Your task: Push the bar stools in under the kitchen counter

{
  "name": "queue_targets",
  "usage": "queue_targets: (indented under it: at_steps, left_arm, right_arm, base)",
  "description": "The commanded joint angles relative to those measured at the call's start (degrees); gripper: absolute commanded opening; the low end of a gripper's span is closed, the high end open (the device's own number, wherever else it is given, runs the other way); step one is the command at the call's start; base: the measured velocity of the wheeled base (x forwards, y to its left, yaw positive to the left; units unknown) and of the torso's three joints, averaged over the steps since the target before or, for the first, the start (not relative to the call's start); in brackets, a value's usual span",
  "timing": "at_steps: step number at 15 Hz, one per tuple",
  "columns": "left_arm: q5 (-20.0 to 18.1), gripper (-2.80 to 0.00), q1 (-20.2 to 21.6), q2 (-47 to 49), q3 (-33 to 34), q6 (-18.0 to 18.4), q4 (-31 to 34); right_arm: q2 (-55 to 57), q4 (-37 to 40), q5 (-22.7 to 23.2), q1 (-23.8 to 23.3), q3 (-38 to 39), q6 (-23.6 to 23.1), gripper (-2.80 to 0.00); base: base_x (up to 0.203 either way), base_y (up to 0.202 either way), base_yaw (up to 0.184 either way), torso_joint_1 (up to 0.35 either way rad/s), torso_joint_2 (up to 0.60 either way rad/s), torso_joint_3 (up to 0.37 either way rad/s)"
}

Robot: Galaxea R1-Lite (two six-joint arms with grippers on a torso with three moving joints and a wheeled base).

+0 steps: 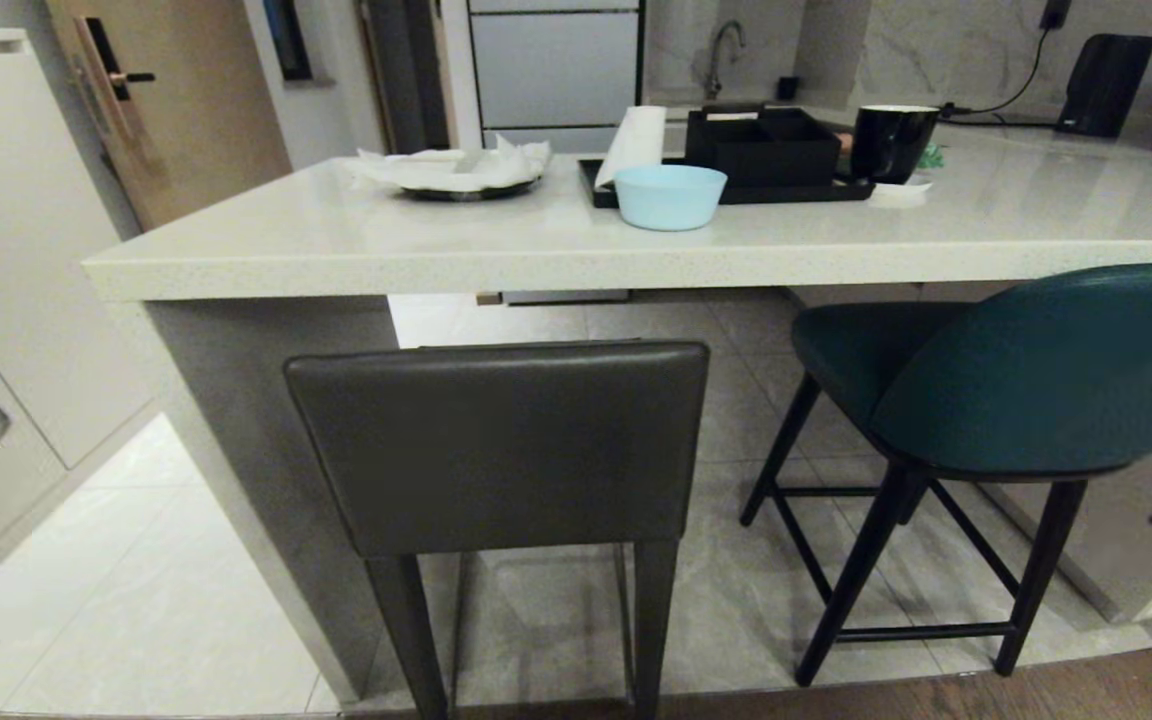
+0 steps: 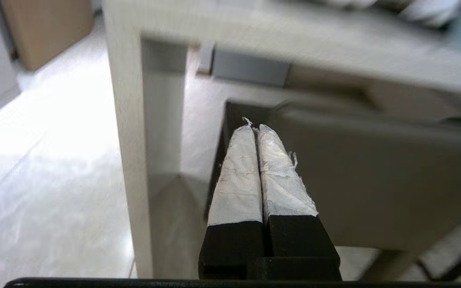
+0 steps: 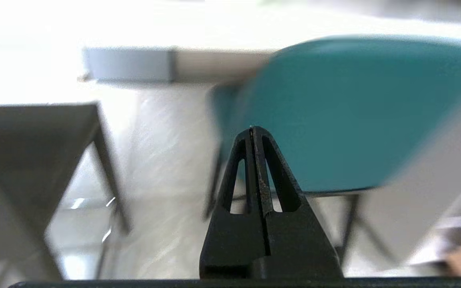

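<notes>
Grey leather filled the middle of the head view: the dark grey stool (image 1: 496,445) stood with its back outside the kitchen counter (image 1: 576,250), the teal stool (image 1: 1026,375) beside it, angled, seat partly under. My left wrist view showed the left gripper (image 2: 255,130) pinched shut, empty, pointing at the grey back. My right wrist view had the right gripper (image 3: 252,130) likewise closed, aimed at teal. I judged this the approach; next, contact and a level push.

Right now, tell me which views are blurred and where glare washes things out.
Head view: sharp; soft sheen on the kitchen counter. Left wrist view: shut left end effector crisp, grey stool and counter blurred. Right wrist view: teal stool smeared, glare whitening the counter above it; right end effector sharp.
</notes>
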Motion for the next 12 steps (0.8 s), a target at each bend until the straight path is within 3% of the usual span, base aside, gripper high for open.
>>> queue_targets:
  at_steps: [1,4,6,8,10,12]
  left_arm:
    - [-0.2,-2.8,0.0,-14.9,-4.8,0.0,15.9]
    - [-0.4,-2.8,0.6,-24.0,-14.8,0.9,33.2]
    - [-0.4,-2.8,1.8,-29.3,-15.5,5.0,38.4]
    - [-1.0,-2.8,3.9,-34.3,-12.2,8.0,39.9]
    - [-2.1,-2.8,4.6,-39.2,-6.9,14.3,40.9]
    - [-2.5,-2.8,4.7,-44.1,1.1,15.9,40.8]
  right_arm:
    - [-19.4,11.5,0.1,-3.8,-1.2,-0.6,-2.8]
    - [-35.5,34.3,0.5,-7.3,-8.0,-1.1,-2.8]
    - [-42.0,45.9,0.3,-8.4,-11.7,-0.2,-2.8]
    - [-42.3,48.1,0.0,-9.2,-14.1,1.1,-2.8]
    - [-42.3,48.6,0.1,-9.2,-14.7,0.2,-2.8]
    - [-42.3,49.5,0.0,-9.2,-13.3,0.2,-2.8]
  base:
    - [0.0,0.0,0.0,0.0,0.0,0.0]
    - [0.0,0.0,0.0,0.0,0.0,0.0]
    - [0.0,0.0,0.0,0.0,0.0,0.0]
    - [0.0,0.0,0.0,0.0,0.0,0.0]
    - [0.0,0.0,0.0,0.0,0.0,0.0]
    - [0.0,0.0,0.0,0.0,0.0,0.0]
